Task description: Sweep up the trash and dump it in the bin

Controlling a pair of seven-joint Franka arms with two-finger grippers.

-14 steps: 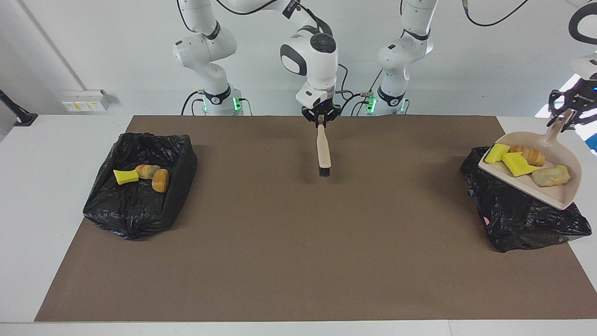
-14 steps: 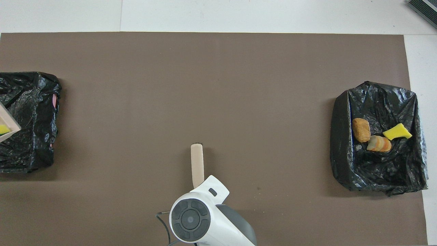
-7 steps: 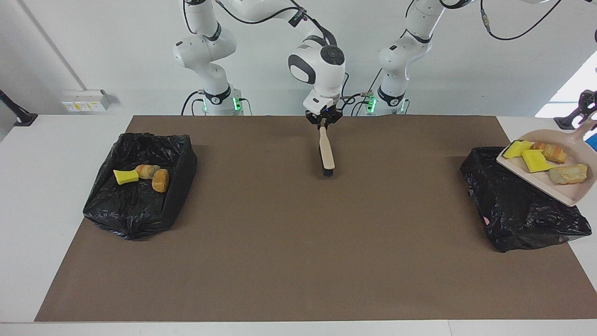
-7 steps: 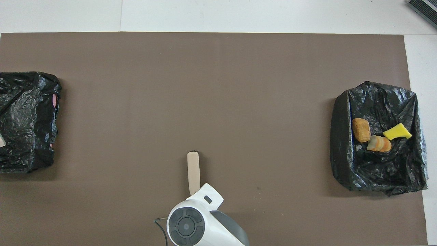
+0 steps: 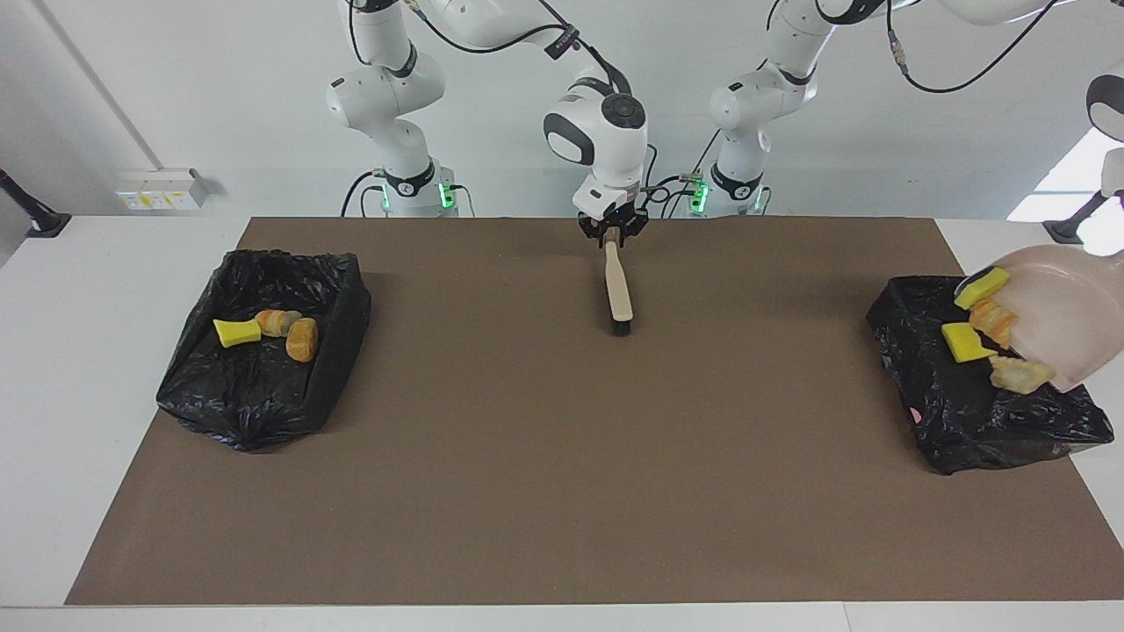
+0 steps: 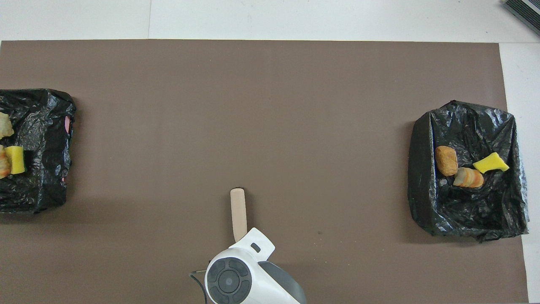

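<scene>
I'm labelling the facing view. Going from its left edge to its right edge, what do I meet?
Black-lined bin holding three trash bits → brush at the right gripper → second black-lined bin → tilted dustpan.

White table [image 5: 105, 351]: one brown mat [image 5: 527, 456] covers most of the top, lying flat. Directly on the mat are three items. A brush [image 5: 619, 294] rests with its bristle end on the mat just under the right gripper [image 5: 612, 230]. One black-lined bin [image 5: 263, 386] sits well apart from that gripper toward the right arm's end. A second black-lined bin [image 5: 966, 421] sits well apart toward the left arm's end.
</scene>
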